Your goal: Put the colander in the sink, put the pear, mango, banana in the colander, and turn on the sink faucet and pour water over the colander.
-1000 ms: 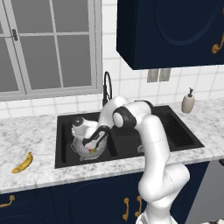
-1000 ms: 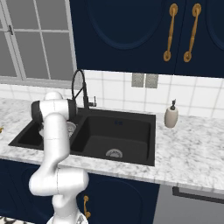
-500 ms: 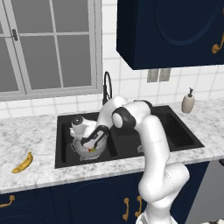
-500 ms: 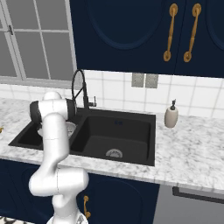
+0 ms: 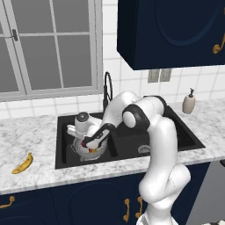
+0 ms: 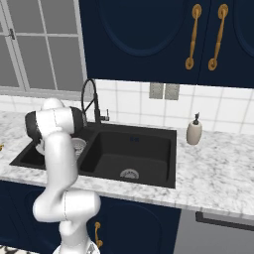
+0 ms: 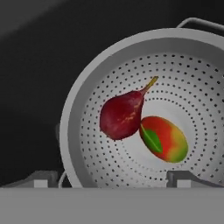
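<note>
The silver perforated colander [image 7: 131, 87] sits in the left basin of the black sink [image 5: 132, 143]. Inside it lie the maroon pear [image 7: 121, 116] and the red-orange-green mango [image 7: 164, 139], touching each other. My gripper [image 7: 111, 180] hangs just above them, open, with its two fingertips [image 7: 41, 179] far apart and nothing between them. From the left base, the gripper [image 5: 91, 143] is low over the colander [image 5: 83, 151]. The yellow banana [image 5: 23, 163] lies on the marble counter left of the sink. The black gooseneck faucet [image 5: 107, 88] stands behind the sink, with no water running.
A beige soap dispenser [image 5: 189, 102] stands on the counter at the back right. The right basin [image 6: 131, 156] holds just its round drain. A window runs behind the counter on the left, and dark blue cabinets hang above on the right.
The arm and hand stay over the colander in the left basin. No thing has visibly shifted.
</note>
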You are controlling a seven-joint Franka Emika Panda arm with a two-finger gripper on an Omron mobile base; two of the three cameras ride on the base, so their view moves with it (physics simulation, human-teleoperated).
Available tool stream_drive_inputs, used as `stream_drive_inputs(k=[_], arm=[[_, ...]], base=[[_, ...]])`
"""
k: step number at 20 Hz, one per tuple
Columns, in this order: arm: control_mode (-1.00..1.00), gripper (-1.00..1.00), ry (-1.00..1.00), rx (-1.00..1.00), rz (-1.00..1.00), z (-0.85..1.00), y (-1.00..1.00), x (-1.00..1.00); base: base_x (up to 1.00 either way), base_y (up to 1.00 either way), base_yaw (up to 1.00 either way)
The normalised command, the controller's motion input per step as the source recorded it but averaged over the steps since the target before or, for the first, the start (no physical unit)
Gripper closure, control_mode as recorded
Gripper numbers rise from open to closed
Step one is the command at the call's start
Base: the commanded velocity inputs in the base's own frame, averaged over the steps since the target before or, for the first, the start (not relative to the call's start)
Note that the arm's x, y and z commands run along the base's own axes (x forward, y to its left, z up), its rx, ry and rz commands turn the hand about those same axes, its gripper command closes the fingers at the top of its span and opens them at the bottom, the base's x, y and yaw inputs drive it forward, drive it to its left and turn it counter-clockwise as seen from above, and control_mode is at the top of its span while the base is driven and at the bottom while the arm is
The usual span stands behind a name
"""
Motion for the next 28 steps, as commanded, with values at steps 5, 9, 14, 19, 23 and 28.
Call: stream_drive_inputs(k=[5,9,14,19,23,28], arm=[[-1.0,-1.0,-0.04,0.03,0.23,0.94,0.35,-0.73],[-1.0,-1.0,-0.14,0.06,0.15,1.0,0.42,-0.8],[-1.0,-1.0,-0.09,0.01,0.09,1.0,0.48,-0.87],[-1.0,-1.0,-0.03,0.04,0.0,0.97,0.47,-0.96],[-1.0,-1.0,0.0,0.0,0.01,0.65,0.56,-0.94],[-1.0,-1.0,0.09,0.0,0.0,0.32,0.4,-0.64]], base=[[0.0,0.0,0.0],[0.0,0.0,0.0],[0.0,0.0,0.0],[0.0,0.0,0.0],[0.0,0.0,0.0],[0.0,0.0,0.0]])
